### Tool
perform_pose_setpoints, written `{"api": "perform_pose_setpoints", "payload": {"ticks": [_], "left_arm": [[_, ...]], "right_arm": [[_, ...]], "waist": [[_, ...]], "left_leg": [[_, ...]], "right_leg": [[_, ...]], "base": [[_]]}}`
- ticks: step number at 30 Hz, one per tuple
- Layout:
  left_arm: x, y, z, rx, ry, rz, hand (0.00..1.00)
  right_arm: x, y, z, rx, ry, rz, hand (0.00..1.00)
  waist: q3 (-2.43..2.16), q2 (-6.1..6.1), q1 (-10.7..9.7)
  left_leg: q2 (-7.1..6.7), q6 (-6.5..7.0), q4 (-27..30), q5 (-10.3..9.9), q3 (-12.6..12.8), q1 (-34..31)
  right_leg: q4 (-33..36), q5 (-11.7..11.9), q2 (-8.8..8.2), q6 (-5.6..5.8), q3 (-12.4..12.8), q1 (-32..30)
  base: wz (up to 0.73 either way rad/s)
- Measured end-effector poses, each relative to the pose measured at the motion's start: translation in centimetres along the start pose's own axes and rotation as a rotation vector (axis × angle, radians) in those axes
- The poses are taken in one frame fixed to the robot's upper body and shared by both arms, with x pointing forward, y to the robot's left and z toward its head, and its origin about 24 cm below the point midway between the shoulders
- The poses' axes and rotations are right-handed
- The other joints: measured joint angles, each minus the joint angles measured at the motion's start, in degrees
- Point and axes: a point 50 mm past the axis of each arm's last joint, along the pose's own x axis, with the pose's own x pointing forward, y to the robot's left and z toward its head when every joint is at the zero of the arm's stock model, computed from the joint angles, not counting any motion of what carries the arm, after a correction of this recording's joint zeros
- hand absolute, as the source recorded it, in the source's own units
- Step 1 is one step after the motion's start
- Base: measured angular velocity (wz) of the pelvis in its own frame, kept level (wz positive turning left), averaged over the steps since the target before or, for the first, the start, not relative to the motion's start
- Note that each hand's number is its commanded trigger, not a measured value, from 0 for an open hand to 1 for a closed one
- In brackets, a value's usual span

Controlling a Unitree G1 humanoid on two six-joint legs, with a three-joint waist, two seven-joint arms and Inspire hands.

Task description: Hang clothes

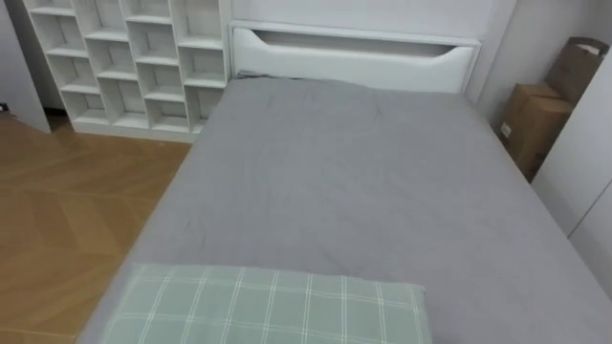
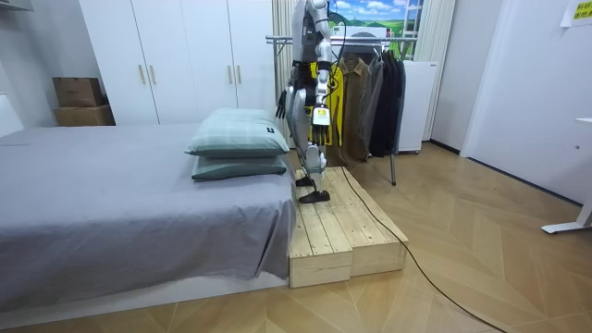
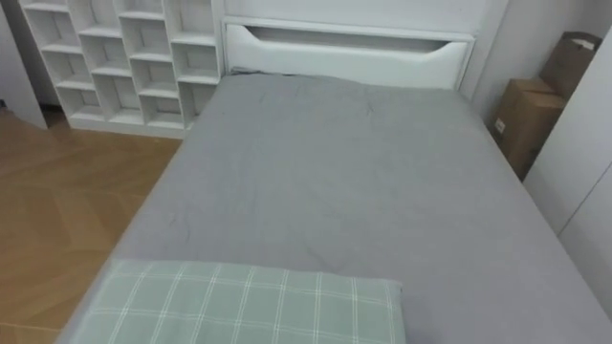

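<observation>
While standing on the wooden platform (image 2: 347, 231) at the pillow end of the bed (image 2: 111, 194), facing along the grey sheet with the clothes rack (image 2: 275, 39) behind, settle first on a garment to hang. No loose garment to be made out on the bed: just the green checked pillow (image 1: 268, 306) at the near edge, then bare sheet up to the white end board (image 1: 354, 59). Clothes (image 2: 375, 92) hanging on the rack just behind the robot, none in hand. Probably best to turn toward the rack, or scan the bed's sides, before reaching. In turning, keep both feet well inside the platform edge and mind the step down to the floor.

Left hand (image 2: 314, 137) hanging at the side nearer the room camera, fingers loose and empty. Right hand (image 2: 281, 104) on the far side, open.

From the eye views: a white cubby shelf (image 1: 134, 57) left of the bed, cardboard boxes (image 1: 540, 115) to its right, parquet alongside. From the room view: the stance on the platform, a second pillow (image 2: 239, 167) under the checked one, the white wardrobe (image 2: 176, 55), and the rack with its clothes.
</observation>
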Motion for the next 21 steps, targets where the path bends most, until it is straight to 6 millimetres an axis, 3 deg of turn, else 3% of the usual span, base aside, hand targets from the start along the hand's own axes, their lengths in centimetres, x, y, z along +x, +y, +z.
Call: {"api": "perform_pose_setpoints", "payload": {"ticks": [6,21], "left_arm": [[0.0,-0.5,0.9,0.018,0.001,-0.017,0.0],[0.1,-0.6,1.8,0.054,-0.012,-0.046,0.0]], "right_arm": [[0.0,-0.1,-0.1,0.052,0.012,-0.003,0.0],[0.0,-0.1,-0.2,0.057,0.014,-0.002,0.0]], "waist": [[0.07,0.56,-0.1],[0.2,0.66,-0.09]], "left_leg": [[-0.02,0.01,-0.06,0.01,0.38,0.28],[0.07,0.04,-1.04,0.02,0.86,0.89]], "right_leg": [[-0.04,-0.02,0.07,0.02,0.97,0.05],[-0.07,-0.07,0.21,0.1,1.75,-0.05]], "base": [[-0.02],[-0.01]]}}
